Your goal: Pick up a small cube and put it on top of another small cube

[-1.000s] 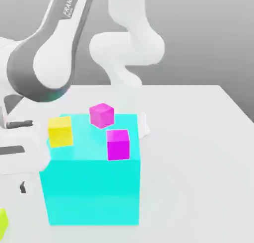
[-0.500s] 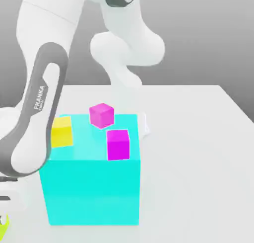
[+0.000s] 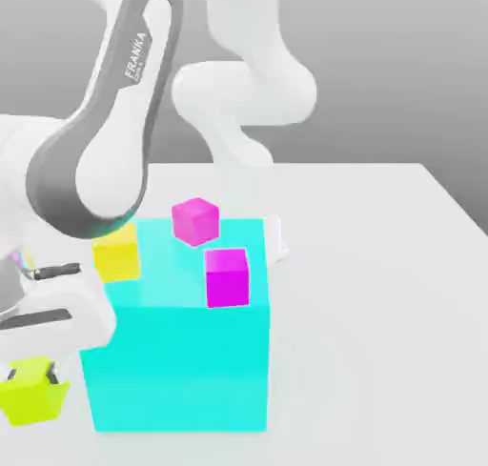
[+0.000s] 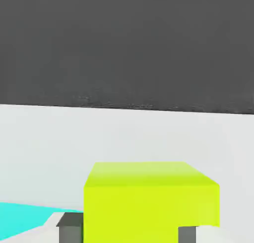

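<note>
End effector [image 3: 33,372] closed on lime cube [image 3: 32,397], one pad [image 4: 71,232] and the other [image 4: 187,234] at opposite sides of it in the hand view. Cube sits between the fingertips, so the grip looks centred enough to carry. In the exterior view it is at the exterior view's left, beside the big cyan cube [image 3: 181,369] and lower than its top face. Cube looks slightly tilted there, likely because the hand itself is tilted; probably clear of the desk [image 3: 381,321], though the gap under it is hard to judge.

On the cyan cube: yellow cube [image 3: 116,256] near the edge at the exterior view's left, front magenta cube [image 3: 227,278] near the front edge at the exterior view's right, rear magenta cube [image 3: 195,222] farther back and turned at an angle. Any of the three could be the base; task doesn't say which. Yellow is the nearest to the held one.

Step in hand: carrying, stacking not done. Next move likely calls for lifting above the cyan top, levelling the cube, then lowering it onto a small one. Main risk: clipping the cyan side or knocking yellow off, since it stands close to the edge.
</note>
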You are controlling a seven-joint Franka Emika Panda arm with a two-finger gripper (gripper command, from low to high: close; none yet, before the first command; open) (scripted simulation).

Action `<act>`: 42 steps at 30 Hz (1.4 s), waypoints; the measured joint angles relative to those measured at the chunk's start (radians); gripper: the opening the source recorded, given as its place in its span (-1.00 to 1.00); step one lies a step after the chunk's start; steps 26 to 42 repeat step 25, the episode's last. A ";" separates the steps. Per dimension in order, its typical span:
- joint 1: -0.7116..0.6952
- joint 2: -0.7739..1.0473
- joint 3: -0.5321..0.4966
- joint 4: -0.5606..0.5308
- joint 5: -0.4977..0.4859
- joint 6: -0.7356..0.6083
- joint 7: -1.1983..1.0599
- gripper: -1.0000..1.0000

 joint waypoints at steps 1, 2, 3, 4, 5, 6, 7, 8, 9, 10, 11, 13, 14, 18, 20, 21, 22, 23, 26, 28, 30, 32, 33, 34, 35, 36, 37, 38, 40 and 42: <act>0.015 -0.032 0.005 -0.010 -0.014 -0.019 0.029 -1.00; 0.028 -0.065 0.011 -0.020 -0.031 -0.037 0.060 -1.00; 0.043 -0.099 0.018 -0.031 -0.049 -0.055 0.092 -1.00; 0.061 -0.134 0.026 -0.041 -0.070 -0.072 0.126 -1.00; 0.077 -0.169 0.035 -0.052 -0.093 -0.088 0.160 -1.00; 0.096 -0.205 0.041 -0.063 -0.118 -0.104 0.196 -1.00; 0.112 -0.242 0.048 -0.074 -0.144 -0.120 0.234 -1.00; 0.121 -0.279 0.058 -0.085 -0.172 -0.135 0.273 -1.00; 0.125 -0.316 0.070 -0.096 -0.201 -0.151 0.312 -1.00; 0.130 -0.353 0.082 -0.107 -0.231 -0.166 0.352 -1.00; 0.130 -0.390 0.099 -0.118 -0.261 -0.182 0.393 -1.00; 0.130 -0.463 0.140 -0.140 -0.322 -0.214 0.475 -1.00; 0.128 -0.500 0.164 -0.151 -0.352 -0.230 0.515 -1.00; 0.116 -0.605 0.243 -0.205 -0.431 -0.265 0.651 -1.00; 0.115 -0.585 0.247 -0.251 -0.431 -0.203 0.663 -1.00; 0.115 -0.570 0.246 -0.275 -0.430 -0.163 0.664 -1.00; 0.114 -0.554 0.246 -0.299 -0.430 -0.123 0.664 1.00; 0.114 -0.554 0.246 -0.299 -0.429 -0.123 0.664 1.00; 0.114 -0.554 0.246 -0.299 -0.429 -0.123 0.664 1.00; 0.114 -0.554 0.246 -0.299 -0.429 -0.123 0.664 1.00; 0.114 -0.554 0.246 -0.299 -0.429 -0.123 0.664 1.00; 0.114 -0.554 0.246 -0.299 -0.429 -0.123 0.664 1.00; 0.114 -0.554 0.246 -0.299 -0.429 -0.123 0.664 1.00; 0.114 -0.554 0.246 -0.299 -0.429 -0.123 0.664 1.00; 0.114 -0.554 0.246 -0.299 -0.429 -0.123 0.664 1.00; 0.114 -0.554 0.246 -0.299 -0.429 -0.123 0.664 1.00; 0.114 -0.554 0.246 -0.299 -0.429 -0.123 0.664 1.00; 0.114 -0.554 0.246 -0.299 -0.429 -0.123 0.664 1.00; 0.114 -0.554 0.246 -0.299 -0.429 -0.123 0.664 1.00; 0.114 -0.554 0.246 -0.299 -0.429 -0.123 0.664 1.00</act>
